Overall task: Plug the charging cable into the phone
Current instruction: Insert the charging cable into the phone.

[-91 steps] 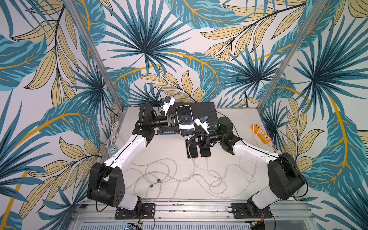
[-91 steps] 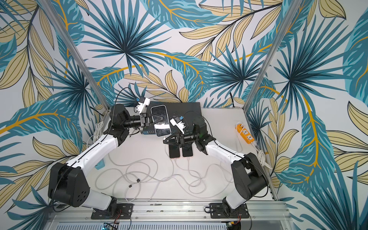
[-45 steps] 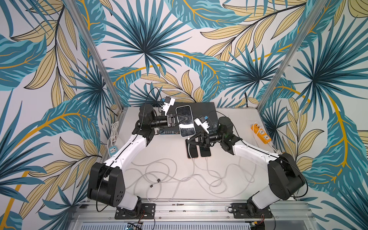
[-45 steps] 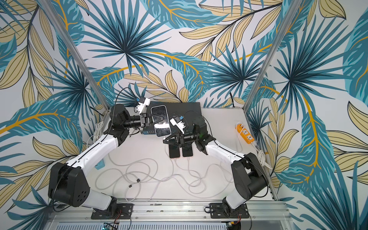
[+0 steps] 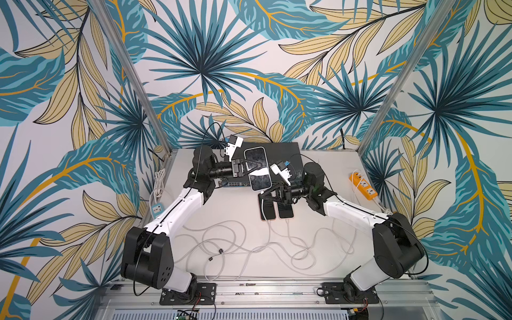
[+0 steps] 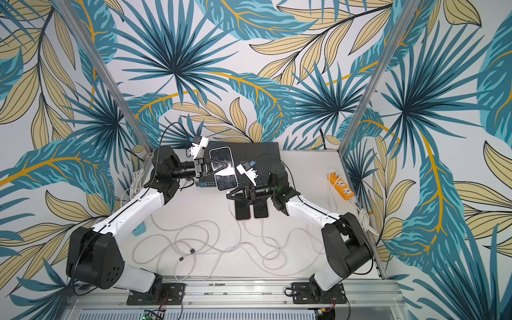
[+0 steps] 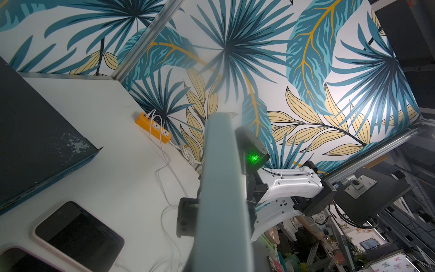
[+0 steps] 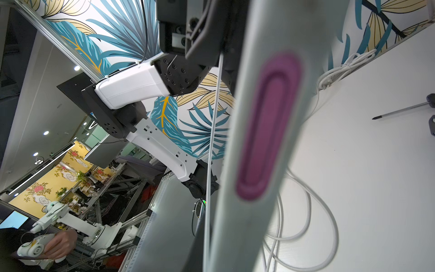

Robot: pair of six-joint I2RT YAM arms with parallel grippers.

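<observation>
The job looks close to its end but not proven done. The phone (image 5: 256, 155) is held up in the air over the front edge of the black box (image 5: 282, 151), screen up. The left fingers (image 5: 257, 166) are pressed together on it, one lying across the glass.

The right fingers (image 5: 262, 194) sit at the phone's end farthest from the box, nearly shut. From where I stand they seem to pinch the plug of the charging cable (image 8: 213, 141), whose thin white line runs right beside the phone's edge. I can't tell whether the plug is seated in the port.

Two other phones (image 5: 268, 210) lie on the surface (image 5: 235, 216) in front of the box, each with a lead at its end.
</observation>
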